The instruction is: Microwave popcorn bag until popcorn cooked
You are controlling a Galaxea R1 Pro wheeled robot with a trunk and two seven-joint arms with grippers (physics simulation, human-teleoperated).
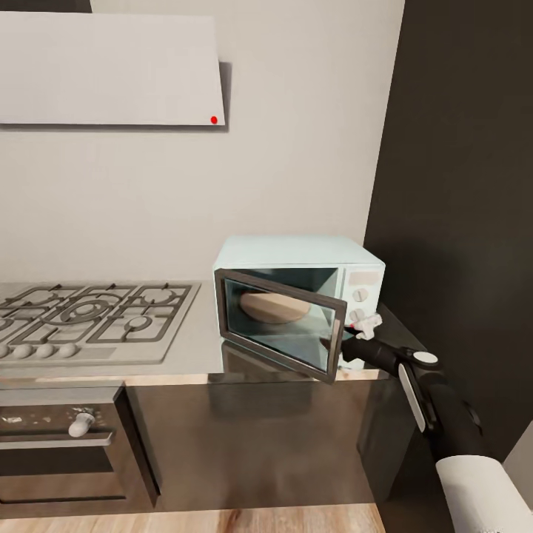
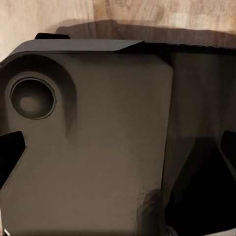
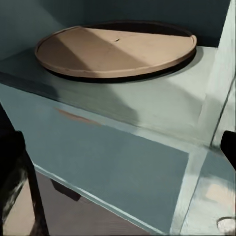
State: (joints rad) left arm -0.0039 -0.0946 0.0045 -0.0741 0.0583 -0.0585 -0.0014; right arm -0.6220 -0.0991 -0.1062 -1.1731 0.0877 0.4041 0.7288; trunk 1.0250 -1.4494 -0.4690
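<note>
Right arm (image 1: pixel 444 414), lower right of head view: glossy black segments, white forearm sleeve, grey-white strip along one link, round white joint cap. Right gripper (image 1: pixel 364 326): black body, small black fingers.

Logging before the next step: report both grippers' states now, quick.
Left gripper: cannot be told.
Right gripper: at the microwave door's free edge; open or closed cannot be told.

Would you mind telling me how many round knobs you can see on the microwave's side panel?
2: both on the microwave white panel right of the open door, upper knob above lower knob, which sits just beside the right gripper. None seem hidden.
</note>
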